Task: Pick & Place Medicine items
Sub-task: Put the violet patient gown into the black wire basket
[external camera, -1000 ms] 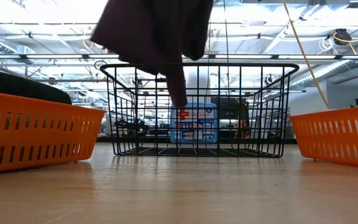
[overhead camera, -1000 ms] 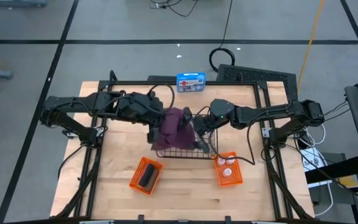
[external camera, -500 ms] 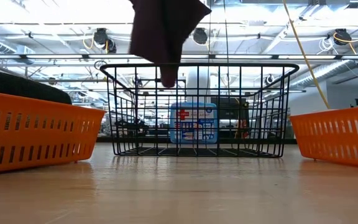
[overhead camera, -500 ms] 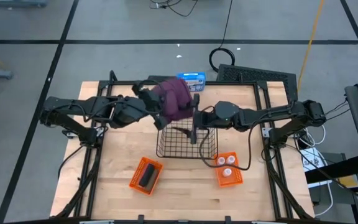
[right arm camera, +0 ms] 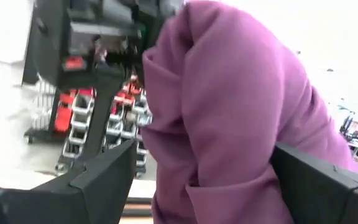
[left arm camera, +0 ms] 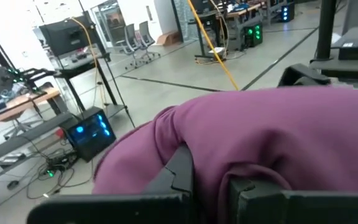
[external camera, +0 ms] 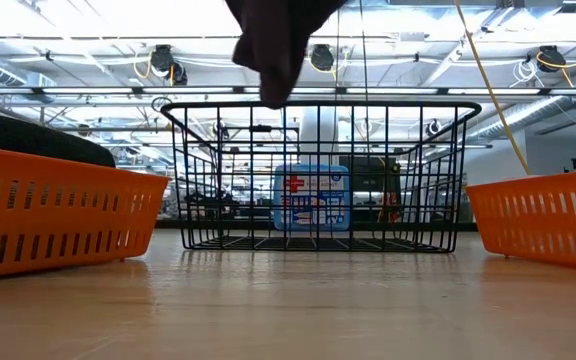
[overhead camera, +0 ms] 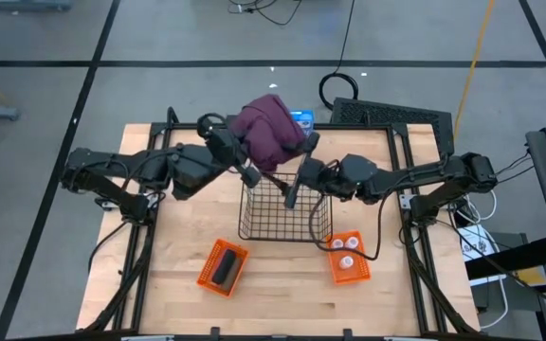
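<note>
My left gripper [overhead camera: 247, 161] is shut on the maroon pouch [overhead camera: 266, 135] and holds it high over the back edge of the black wire basket [overhead camera: 254, 224]. In the left wrist view the fabric [left arm camera: 278, 137] bulges over the closed gripper [left arm camera: 210, 182]. My right gripper [overhead camera: 300, 169] stands open beside the pouch, and in the right wrist view the pouch [right arm camera: 229, 124] hangs between its spread fingers [right arm camera: 98, 180]. Only the pouch's lower tip [external camera: 273, 40] shows in the low view. A dark-grey piece [overhead camera: 224, 269] lies in the left orange basket [overhead camera: 207, 275]. White bottles [overhead camera: 347, 246] sit in the right orange basket [overhead camera: 358, 275].
A blue first-aid box [overhead camera: 300, 117] stands at the table's back edge, partly covered by the pouch, and shows through the wire basket [external camera: 318, 105] in the low view [external camera: 310, 198]. The orange baskets [external camera: 58, 215] [external camera: 543, 225] flank the wire basket near the front.
The left gripper has lifted the pouch higher above the wire basket and carried it toward the back. The right gripper has risen from above the basket and followed to the pouch.
</note>
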